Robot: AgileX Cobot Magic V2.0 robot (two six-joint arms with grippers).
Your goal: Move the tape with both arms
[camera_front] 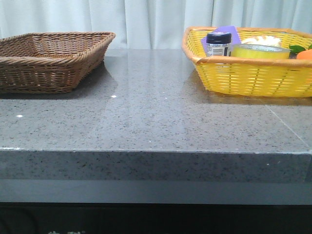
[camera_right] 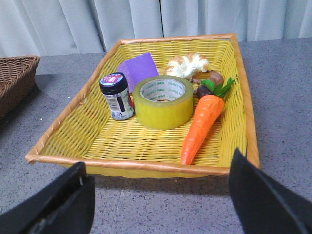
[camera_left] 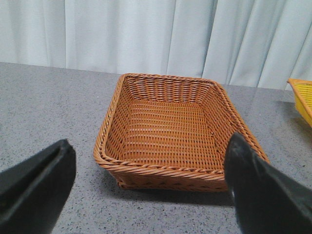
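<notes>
You are looking over a grey speckled stone table [camera_front: 146,122] backed by pale curtains [camera_front: 146,22], with nothing of either arm showing in the front view. On your left sits a brown wicker basket [camera_front: 48,58], and the left wrist view shows its woven floor bare. On your right sits the yellow wicker basket [camera_front: 253,73] with an orange rim, well apart from the brown one. Your left gripper [camera_left: 146,195] hangs in front of the brown basket with its black fingers [camera_left: 34,185] spread wide and nothing between them. Your right gripper [camera_right: 161,200] hangs just short of the yellow basket's near rim, fingers likewise wide apart and holding nothing. Inside the yellow basket, the tape [camera_right: 163,101] lies flat on its side near the middle, its white core with green lettering facing up. An orange toy carrot [camera_right: 202,122] with green leaves lies just beside the roll, tip toward the near rim. A purple card [camera_right: 136,68] lies behind the roll, and a pale croissant-like bread piece [camera_right: 187,65] sits near the far wall. The black-capped jar [camera_right: 117,96] stands upright, just beside the tape on the side away from the carrot.
</notes>
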